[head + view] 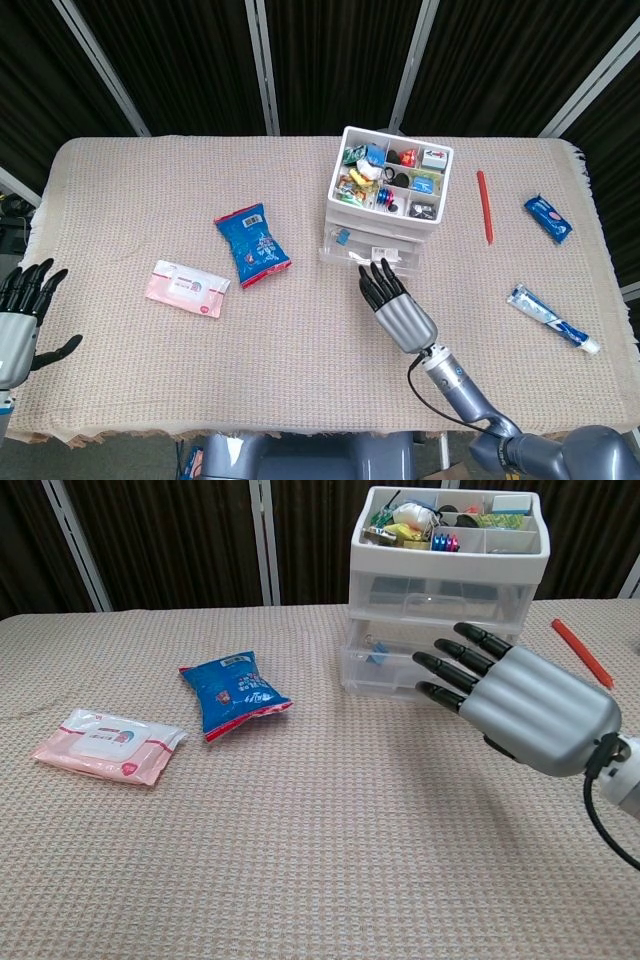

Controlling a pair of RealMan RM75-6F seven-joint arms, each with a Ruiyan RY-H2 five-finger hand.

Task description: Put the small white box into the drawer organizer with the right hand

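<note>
The white drawer organizer (390,195) (445,590) stands at the back middle of the table, its top tray full of small items. Its clear bottom drawer (345,245) (385,665) is pulled out a little. A small white box (366,256) shows in that drawer, just beyond my fingertips; the chest view hides it behind my hand. My right hand (397,308) (520,705) hovers in front of the drawer, fingers straight and spread, holding nothing. My left hand (22,312) is open at the table's near left edge.
A blue snack bag (252,244) (235,693) and a pink wipes pack (187,287) (105,744) lie to the left. A red pen (484,205) (580,652), a blue packet (547,217) and a toothpaste tube (550,317) lie on the right.
</note>
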